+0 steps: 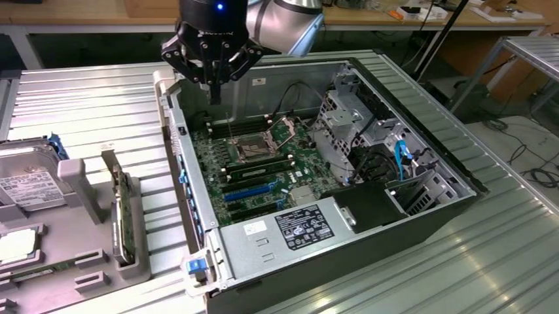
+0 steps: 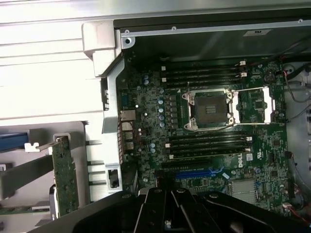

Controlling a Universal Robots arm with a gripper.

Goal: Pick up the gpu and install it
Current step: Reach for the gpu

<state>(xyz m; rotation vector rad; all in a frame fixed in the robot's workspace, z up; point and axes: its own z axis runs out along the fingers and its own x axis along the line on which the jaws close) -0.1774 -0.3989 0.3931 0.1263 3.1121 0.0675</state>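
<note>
The gpu (image 1: 123, 219) stands on edge in a slot of the grey holder (image 1: 88, 229) at the exterior view's left, beside the open computer case (image 1: 262, 245); it is a green board with a silver bracket. In the wrist view the gpu (image 2: 64, 177) has its green board showing, outside the case wall. My gripper (image 1: 213, 95) hangs shut and empty above the far corner of the case, over the motherboard (image 1: 262, 160), well away from the gpu. The wrist view has the shut gripper (image 2: 169, 208) above the board near a blue expansion slot (image 2: 199, 173).
A silver hard drive (image 1: 31, 186) with a white label sits in the holder at the exterior view's far left. Inside the case are the CPU socket (image 2: 210, 109), RAM slots, a drive cage (image 1: 349, 118) and a power supply (image 1: 302, 229). Ribbed metal table (image 1: 489, 248) surrounds the case.
</note>
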